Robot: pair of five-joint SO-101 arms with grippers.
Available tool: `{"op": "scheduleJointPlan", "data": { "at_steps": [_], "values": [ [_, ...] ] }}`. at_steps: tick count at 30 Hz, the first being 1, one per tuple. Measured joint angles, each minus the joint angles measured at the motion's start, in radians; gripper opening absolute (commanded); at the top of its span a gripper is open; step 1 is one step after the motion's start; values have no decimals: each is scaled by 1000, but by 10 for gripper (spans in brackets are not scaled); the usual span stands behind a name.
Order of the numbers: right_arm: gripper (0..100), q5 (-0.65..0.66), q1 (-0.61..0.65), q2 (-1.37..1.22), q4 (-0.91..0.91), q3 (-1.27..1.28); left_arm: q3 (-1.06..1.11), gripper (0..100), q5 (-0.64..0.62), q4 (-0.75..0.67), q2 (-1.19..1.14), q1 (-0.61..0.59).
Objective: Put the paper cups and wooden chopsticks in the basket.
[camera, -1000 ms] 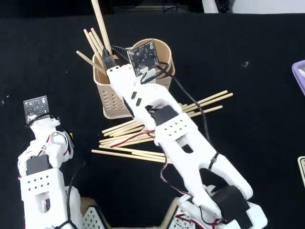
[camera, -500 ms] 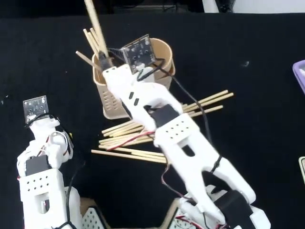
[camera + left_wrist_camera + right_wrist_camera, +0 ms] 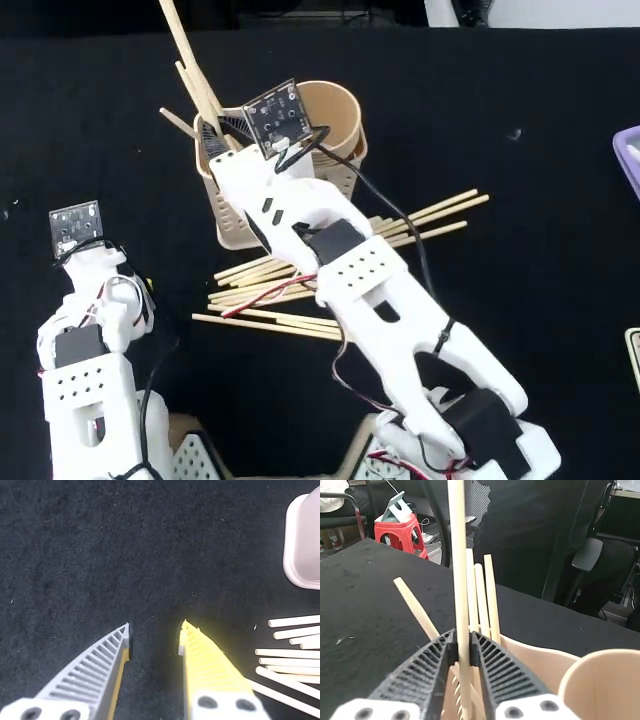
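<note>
Wooden chopstick (image 3: pixel 457 555) — one — clamped upright in the right end effector (image 3: pixel 463 639), fingers closed tight on its shaft, lower end at the mouth of the basket (image 3: pixel 232 225). Four more chopsticks (image 3: pixel 479 595) standing in that single basket: three upright, one slanted. One paper cup (image 3: pixel 335 105) in the basket too, right beside them. Loose chopsticks (image 3: pixel 440 210) piled on the table (image 3: pixel 520 300) just in front of the basket, partly under the arm — too overlapped to count. Left end effector (image 3: pixel 155 625) parted, gripping nothing, low over bare table near the pile's ends.
</note>
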State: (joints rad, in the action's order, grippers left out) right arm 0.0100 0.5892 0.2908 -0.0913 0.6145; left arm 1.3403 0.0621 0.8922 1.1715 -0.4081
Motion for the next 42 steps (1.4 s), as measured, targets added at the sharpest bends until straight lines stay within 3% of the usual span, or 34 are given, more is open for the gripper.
{"op": "scheduleJointPlan", "data": {
  "at_steps": [8, 14, 27, 32, 42],
  "values": [
    [15, 0, 0, -35, 14, 0, 0, 170, 0, 0, 0, 0],
    [147, 2, 0, -31, -37, 0, 0, 170, 0, 0, 0, 0],
    [148, 0, 2, 229, -158, -2, 0, 170, 0, 0, 0, 0],
    [148, 0, 2, 427, -385, -57, 0, 170, 0, 0, 0, 0],
    [151, 21, -43, 588, -1106, -55, 0, 170, 0, 0, 0, 0]
  ]
}}
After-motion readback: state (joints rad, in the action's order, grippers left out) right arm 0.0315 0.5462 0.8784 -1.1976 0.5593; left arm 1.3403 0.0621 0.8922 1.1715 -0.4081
